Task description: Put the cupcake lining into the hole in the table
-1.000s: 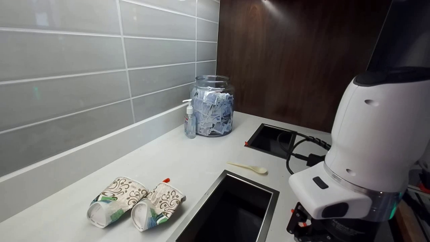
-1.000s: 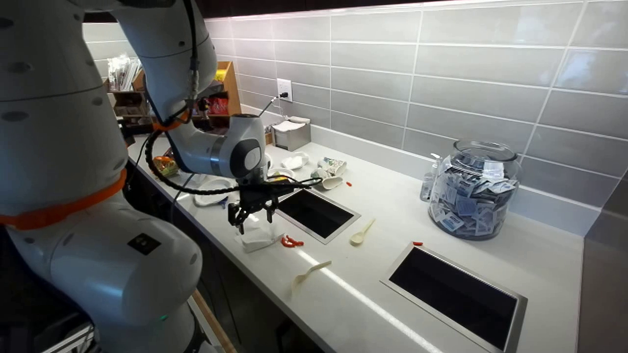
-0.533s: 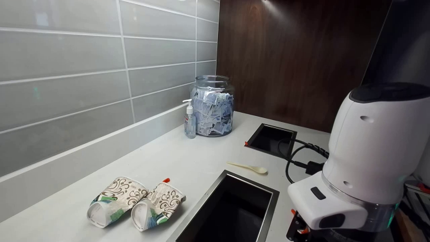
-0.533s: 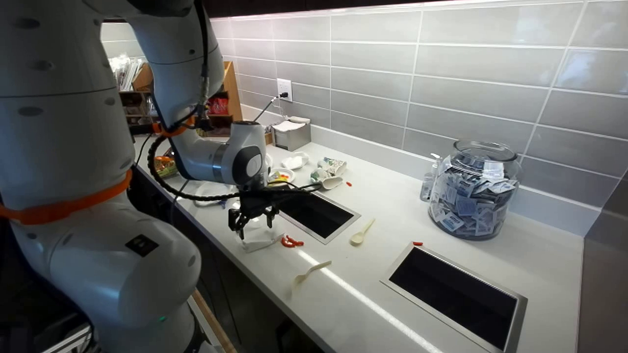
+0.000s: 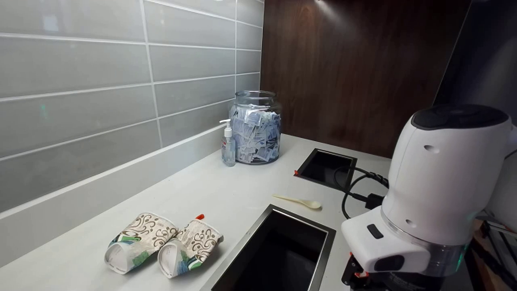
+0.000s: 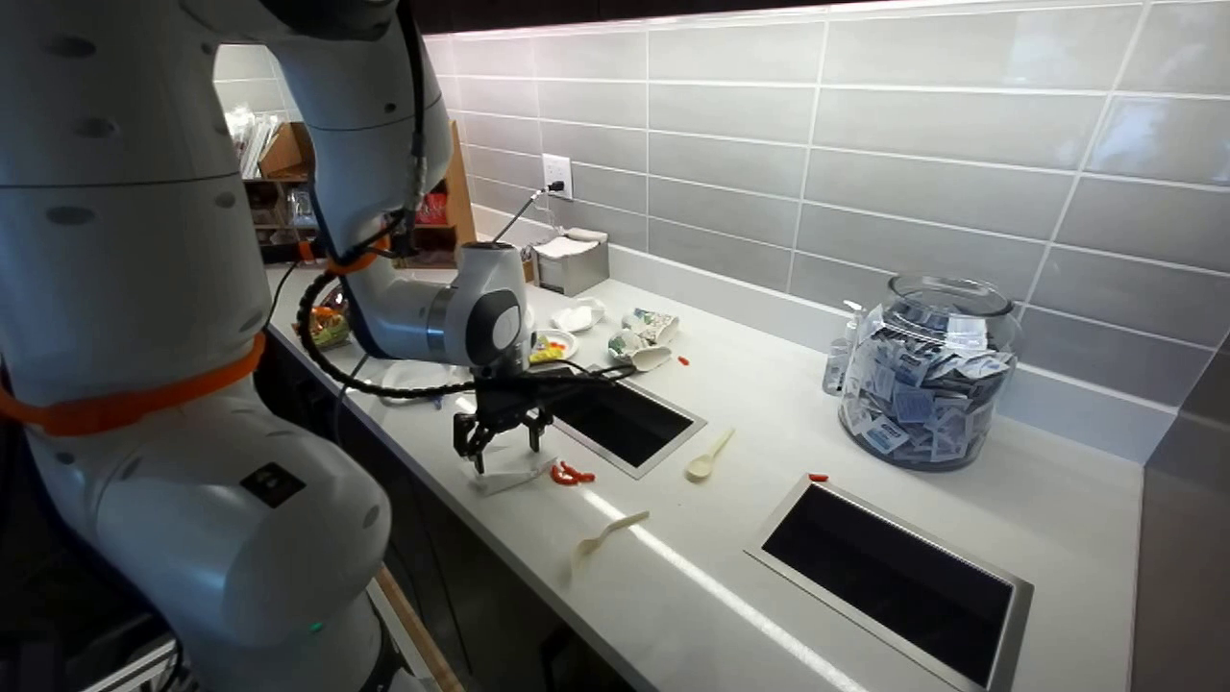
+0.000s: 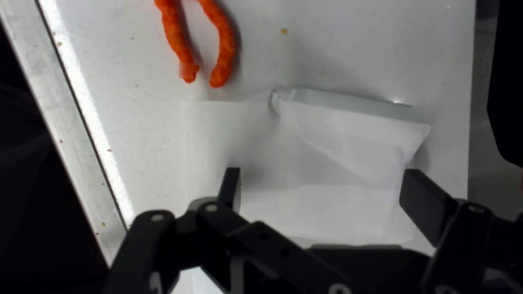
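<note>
- The step in hand looked like the reach for the pick-up: the gripper (image 7: 322, 179) hung low beside the robot-side edge of the worktop (image 6: 778, 413).
- Its fingers (image 7: 231, 188) stood spread well apart with nothing clasped; whether a tip touched anything, I could not tell.
- The creased white paper (image 7: 335, 143), most likely the cupcake lining, lay under the gripper, between that edge and the nearer hole (image 6: 629, 423), so it was not yet in.
- Just beside it were red-orange pieces (image 7: 227, 45), knobbly like snack sticks rather than paper.
- The next move called for a small descent, then a pinch on the raised fold, since a flat sheet would probably slip.
- After that, a lift and short carry toward the edge along the tiled wall (image 6: 730, 163) would suit; the second hole (image 6: 894, 581), by the end edge at the dark panel (image 5: 347, 72), seemed less likely.
</note>
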